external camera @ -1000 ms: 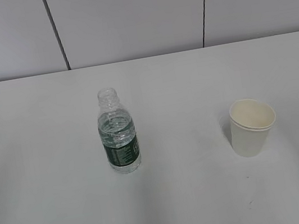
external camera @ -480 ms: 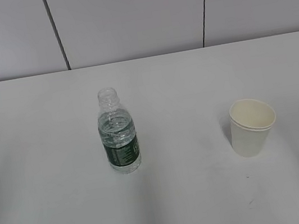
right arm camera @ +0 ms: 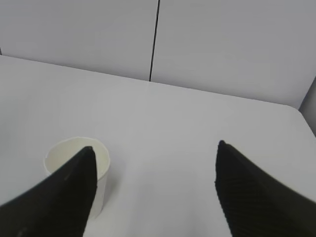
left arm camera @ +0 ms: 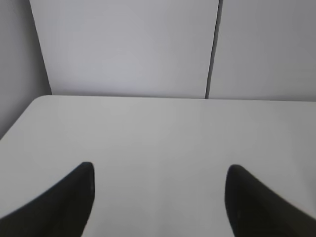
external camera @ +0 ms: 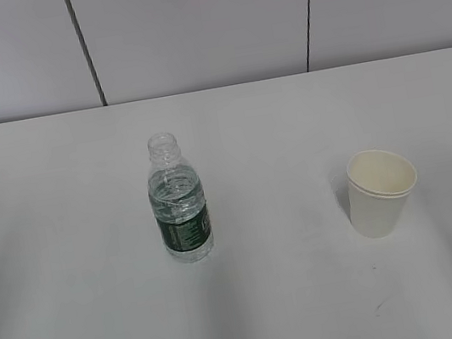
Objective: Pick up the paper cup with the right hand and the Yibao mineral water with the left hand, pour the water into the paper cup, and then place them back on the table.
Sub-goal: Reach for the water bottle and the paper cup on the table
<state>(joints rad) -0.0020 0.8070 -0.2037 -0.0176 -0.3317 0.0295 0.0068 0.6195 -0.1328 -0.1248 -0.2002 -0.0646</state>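
The Yibao mineral water bottle, clear, capless, with a dark green label, stands upright left of centre on the white table. The cream-white paper cup stands upright to its right and also shows at the lower left of the right wrist view, partly behind the left finger. My right gripper is open and empty, with the cup to the left of the gap. My left gripper is open and empty over bare table; the bottle is out of that view. Neither gripper shows in the exterior view.
A grey panelled wall with dark seams stands behind the table's far edge. The table's rounded far left corner shows in the left wrist view, its far right corner in the right wrist view.
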